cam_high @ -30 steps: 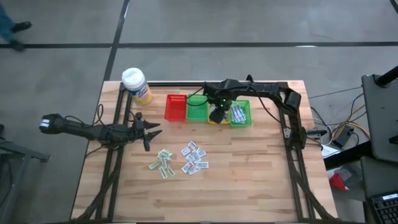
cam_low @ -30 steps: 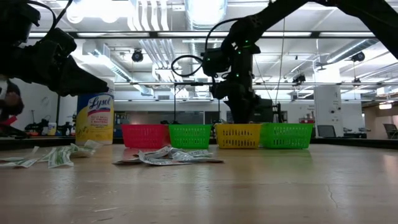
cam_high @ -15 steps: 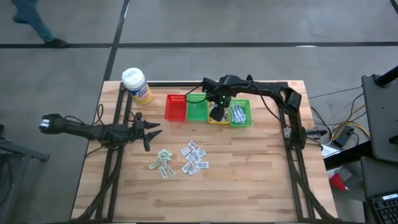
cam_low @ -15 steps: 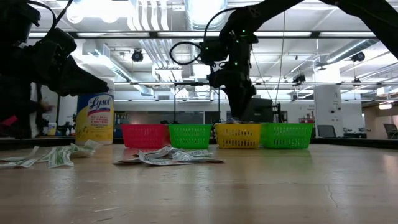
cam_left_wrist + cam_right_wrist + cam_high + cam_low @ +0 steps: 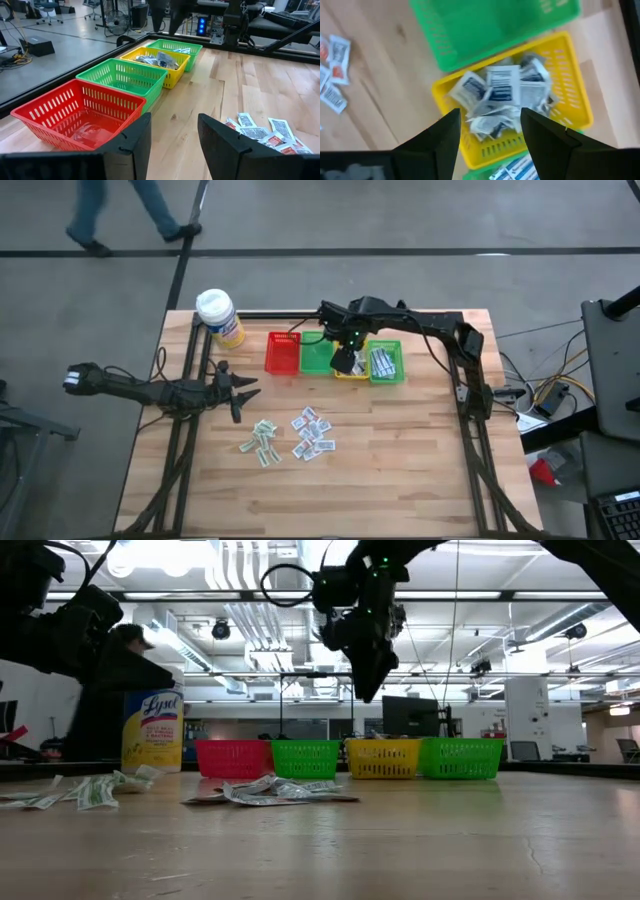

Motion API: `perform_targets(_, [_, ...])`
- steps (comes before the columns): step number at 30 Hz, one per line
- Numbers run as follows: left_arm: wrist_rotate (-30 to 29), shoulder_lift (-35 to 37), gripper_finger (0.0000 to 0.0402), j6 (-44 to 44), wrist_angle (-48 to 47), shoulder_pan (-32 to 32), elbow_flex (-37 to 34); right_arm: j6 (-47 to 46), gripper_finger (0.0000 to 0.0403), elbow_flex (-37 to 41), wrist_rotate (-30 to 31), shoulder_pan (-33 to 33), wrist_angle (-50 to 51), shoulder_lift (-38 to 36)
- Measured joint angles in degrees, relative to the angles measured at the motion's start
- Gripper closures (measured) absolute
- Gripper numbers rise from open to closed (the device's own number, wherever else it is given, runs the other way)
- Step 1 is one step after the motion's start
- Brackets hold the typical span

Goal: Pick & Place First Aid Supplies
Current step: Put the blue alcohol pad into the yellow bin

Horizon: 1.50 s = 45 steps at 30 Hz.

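Observation:
My right gripper [image 5: 490,137] hangs open over the yellow basket [image 5: 570,82], fingers pointing down, nothing between them; in the low view my right gripper [image 5: 366,680] is well above the basket row. The yellow basket holds a heap of white first aid packets [image 5: 502,100]. More packets lie flat on the table in two loose groups [image 5: 312,432] [image 5: 261,443]. My left gripper [image 5: 245,392] waits open at the table's left, pointing level toward the baskets, and in its own wrist view my left gripper [image 5: 172,142] is empty.
Red [image 5: 282,352], green [image 5: 317,358], yellow [image 5: 352,373] and a second green basket [image 5: 388,364] stand in a row at the table's far side; the last one also holds packets. A yellow wipes bottle [image 5: 220,318] stands at the far left corner. A person [image 5: 130,210] walks beyond the table.
My right gripper has risen from just inside the yellow basket to well above the basket row, drifting slightly toward the table's left. The packets in the yellow basket stay where they are. A person has walked past beyond the table's far edge.

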<state>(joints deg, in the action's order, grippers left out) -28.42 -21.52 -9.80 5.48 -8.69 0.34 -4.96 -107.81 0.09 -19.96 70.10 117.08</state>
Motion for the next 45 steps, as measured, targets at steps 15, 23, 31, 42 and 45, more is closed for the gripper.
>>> perform_targets(15, [0.00, -0.02, 0.0243, -0.02, 0.00, 0.00, 0.02, -0.97, 0.0272, 7.47, -0.27, 3.53, -0.89, 0.00])
perform_targets(23, [0.02, -0.02, 0.0243, -0.06, 0.00, -0.02, 0.00, -0.84, 0.0338, 7.60, -0.03, 2.77, -4.57, 0.00])
perform_targets(31, [0.02, -0.02, 0.0243, -0.09, 0.02, -0.02, 0.02, 0.64, 0.0392, 7.76, 0.10, 1.94, -4.43, 0.00])
perform_targets(42, [0.02, -0.02, 0.0243, -0.06, 0.00, 0.00, 0.00, -0.33, 0.0394, 7.76, 0.11, 1.92, -0.55, 0.00])
perform_targets(45, [0.02, -0.01, 0.0243, 0.46, 0.00, -0.01, 0.01, -0.55, 0.0394, 7.96, 0.31, 1.94, 0.00, 0.00])
